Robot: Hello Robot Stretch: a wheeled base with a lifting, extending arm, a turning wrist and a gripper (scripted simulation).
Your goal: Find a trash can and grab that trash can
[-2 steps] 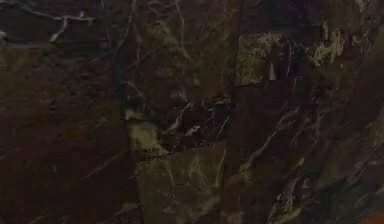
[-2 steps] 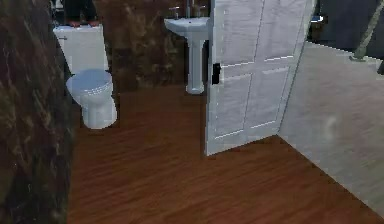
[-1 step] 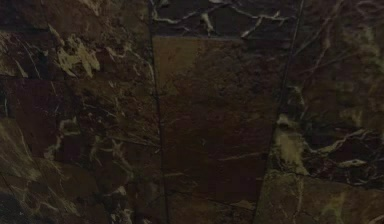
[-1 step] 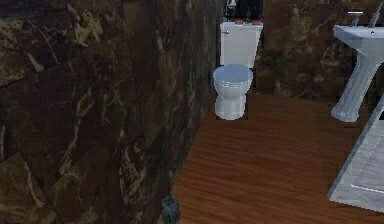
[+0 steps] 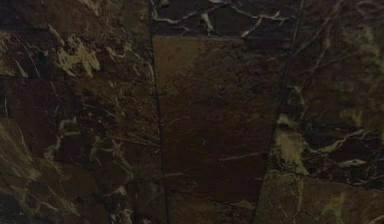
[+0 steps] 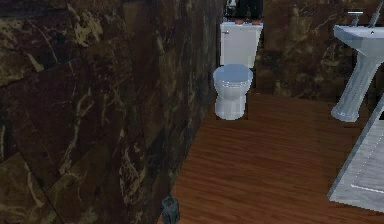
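The pincer's state cannot be told from these views, and so its place relative to the trash can cannot be told either.

In the forward view, a dark marble wall [image 5: 190, 110] with pale veins and thin tile joints stands close in front, from the left edge to the right one.

In the arm side view, the same kind of dark marble wall [image 6: 80, 110] takes the left half. At its foot, on the bottom edge, is a small grey thing [image 6: 170, 209]. It is cut off and too small to name, so I cannot tell if it is the trash can.

Farther right, a white toilet [image 6: 233, 88] with its lid down stands on the wooden floor [image 6: 270, 150], against the far wall. Some dark things [image 6: 243, 8] on its tank [image 6: 240, 45] are cut by the top edge and hard to make out.

Near the right edge is a white pedestal sink [image 6: 357, 45], partly cut off. Below it a pale framed panel [image 6: 365, 165] goes out of the corner, and I cannot tell what it is.
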